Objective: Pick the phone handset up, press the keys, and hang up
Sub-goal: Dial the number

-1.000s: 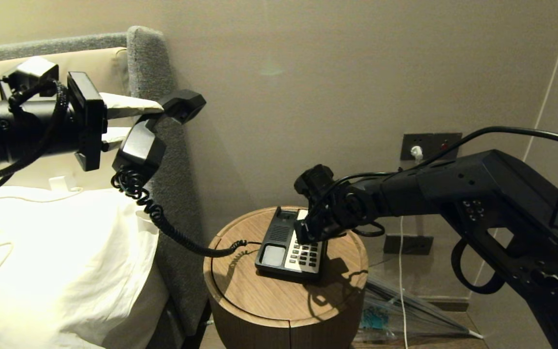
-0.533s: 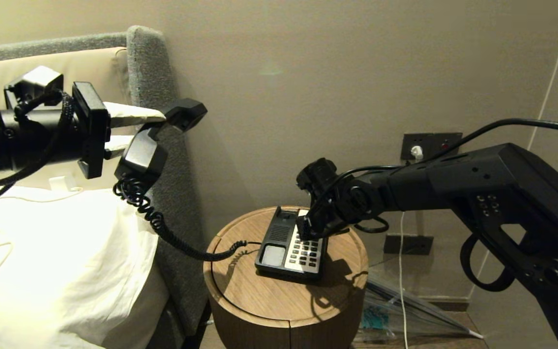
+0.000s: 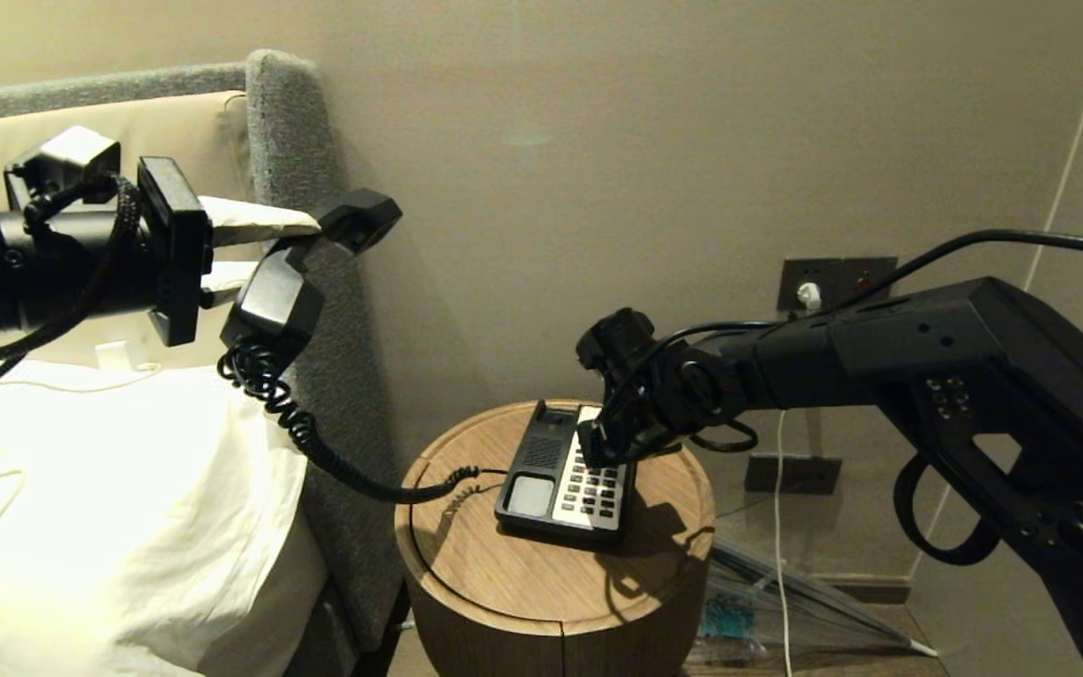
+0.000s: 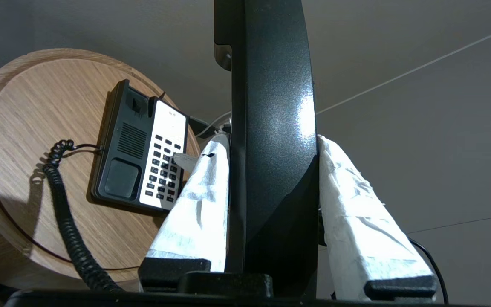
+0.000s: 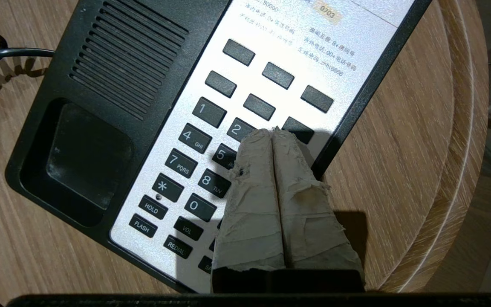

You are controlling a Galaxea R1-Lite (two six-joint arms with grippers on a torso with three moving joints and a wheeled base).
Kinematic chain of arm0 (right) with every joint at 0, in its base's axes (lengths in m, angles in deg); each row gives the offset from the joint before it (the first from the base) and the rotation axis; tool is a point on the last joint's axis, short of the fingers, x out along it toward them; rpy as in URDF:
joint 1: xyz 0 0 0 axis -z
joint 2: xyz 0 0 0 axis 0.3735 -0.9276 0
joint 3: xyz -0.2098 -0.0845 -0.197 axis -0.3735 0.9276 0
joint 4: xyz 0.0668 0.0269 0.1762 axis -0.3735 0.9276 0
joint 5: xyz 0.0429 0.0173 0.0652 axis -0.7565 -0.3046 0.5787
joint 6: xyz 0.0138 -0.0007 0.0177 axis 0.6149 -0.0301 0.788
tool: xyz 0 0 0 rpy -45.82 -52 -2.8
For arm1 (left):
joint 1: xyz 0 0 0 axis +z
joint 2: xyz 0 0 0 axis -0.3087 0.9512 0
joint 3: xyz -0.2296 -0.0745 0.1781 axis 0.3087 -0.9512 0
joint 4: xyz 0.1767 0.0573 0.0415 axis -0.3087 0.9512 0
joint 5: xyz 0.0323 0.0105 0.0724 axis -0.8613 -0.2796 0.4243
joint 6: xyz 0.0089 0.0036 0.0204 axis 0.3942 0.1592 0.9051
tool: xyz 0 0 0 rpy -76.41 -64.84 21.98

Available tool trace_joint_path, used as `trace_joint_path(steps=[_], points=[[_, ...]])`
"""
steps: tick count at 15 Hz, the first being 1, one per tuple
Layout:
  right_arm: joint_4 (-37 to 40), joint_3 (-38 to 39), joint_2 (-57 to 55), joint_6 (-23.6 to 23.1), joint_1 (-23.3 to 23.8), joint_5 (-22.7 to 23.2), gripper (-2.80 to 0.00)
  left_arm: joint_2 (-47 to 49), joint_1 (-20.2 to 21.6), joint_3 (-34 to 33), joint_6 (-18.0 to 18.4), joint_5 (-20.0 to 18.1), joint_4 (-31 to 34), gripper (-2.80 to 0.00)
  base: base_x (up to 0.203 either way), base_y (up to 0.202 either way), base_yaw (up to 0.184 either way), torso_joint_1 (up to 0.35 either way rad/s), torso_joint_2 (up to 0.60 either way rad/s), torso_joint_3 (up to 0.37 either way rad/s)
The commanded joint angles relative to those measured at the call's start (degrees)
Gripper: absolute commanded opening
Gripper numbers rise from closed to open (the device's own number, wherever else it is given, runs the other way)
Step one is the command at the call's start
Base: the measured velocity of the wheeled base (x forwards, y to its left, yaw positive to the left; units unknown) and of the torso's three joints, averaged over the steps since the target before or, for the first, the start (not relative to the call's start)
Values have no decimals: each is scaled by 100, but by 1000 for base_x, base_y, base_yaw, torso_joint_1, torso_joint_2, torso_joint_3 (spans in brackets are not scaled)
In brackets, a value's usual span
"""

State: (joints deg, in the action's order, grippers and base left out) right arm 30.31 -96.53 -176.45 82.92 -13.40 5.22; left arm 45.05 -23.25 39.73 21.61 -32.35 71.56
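Round wooden bench (image 3: pixel 541 574) hasn't budged, and neither has the flat black-and-cream phone base (image 3: pixel 562 475) on it. Right tool (image 5: pixel 272 135) has risen a bit since before, taped fingers pressed together right over the dark grey keys (image 5: pixel 211 140). Left tool (image 4: pixel 271 149) is still pinching the long black plastic handset (image 3: pixel 311 268) up by the grey headboard (image 3: pixel 302 169).

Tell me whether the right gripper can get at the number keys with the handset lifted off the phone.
Probably yes. The right gripper, fingers shut together, is already poised over the keys near the 2 and 5. The left gripper holds the handset up beside the bed, and its cord trails clear of the keypad.
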Motion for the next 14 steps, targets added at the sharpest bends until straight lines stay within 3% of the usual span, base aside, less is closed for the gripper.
trace_joint_path(steps=[1, 14], points=[[142, 12, 21, 25, -1, -5, -280, -17, -1, 30, -33, -20, -3, -280, 0, 0, 0, 0, 0, 0], [226, 20, -146, 35, 43, -5, -280, -35, -1, 115, -33, -20, -4, -280, 0, 0, 0, 0, 0, 0]])
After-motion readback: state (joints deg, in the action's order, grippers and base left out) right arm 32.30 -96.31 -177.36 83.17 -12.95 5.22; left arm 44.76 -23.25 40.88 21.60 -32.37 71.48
